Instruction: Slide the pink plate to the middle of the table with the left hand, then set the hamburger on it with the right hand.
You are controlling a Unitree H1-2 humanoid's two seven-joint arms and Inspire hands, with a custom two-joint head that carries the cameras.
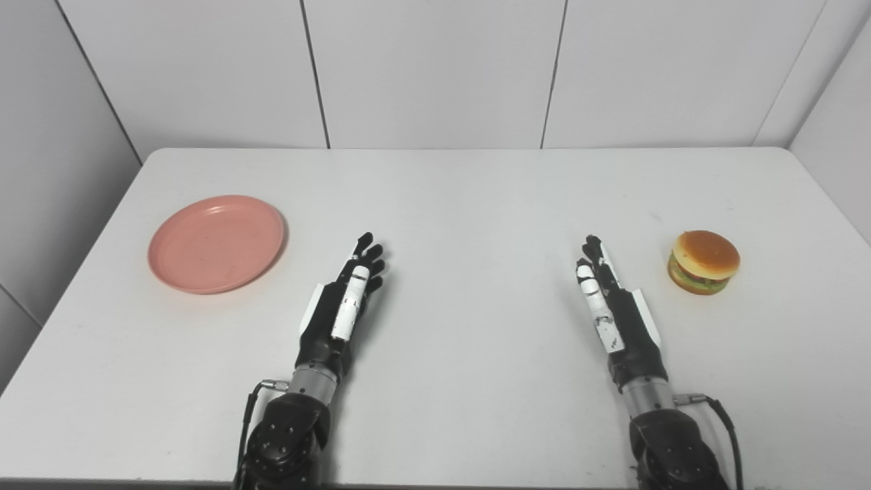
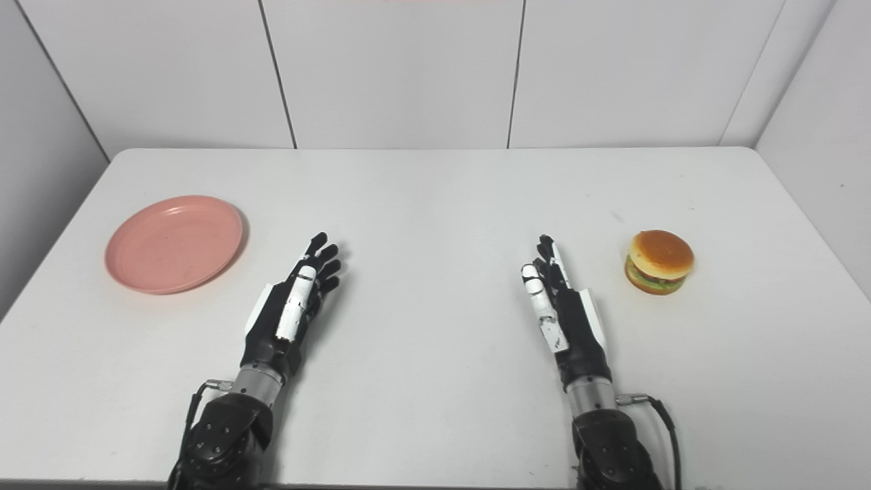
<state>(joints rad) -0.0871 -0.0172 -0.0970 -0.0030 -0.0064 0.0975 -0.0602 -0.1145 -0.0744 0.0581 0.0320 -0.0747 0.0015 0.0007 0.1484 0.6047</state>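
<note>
A round pink plate [image 1: 216,242] lies empty at the left of the white table [image 1: 476,204]. A hamburger [image 1: 703,261] with a brown bun stands at the right. My left hand [image 1: 343,303] rests edge-up on the table, fingers straight and open, holding nothing, to the right of the plate and apart from it. My right hand [image 1: 609,303] rests the same way, open and empty, to the left of the hamburger with a gap between them. Both also show in the right eye view: plate [image 2: 174,243], hamburger [image 2: 659,261].
White panelled walls stand behind the table and at both sides. The table's near edge runs along the bottom of the picture, where both forearms come in.
</note>
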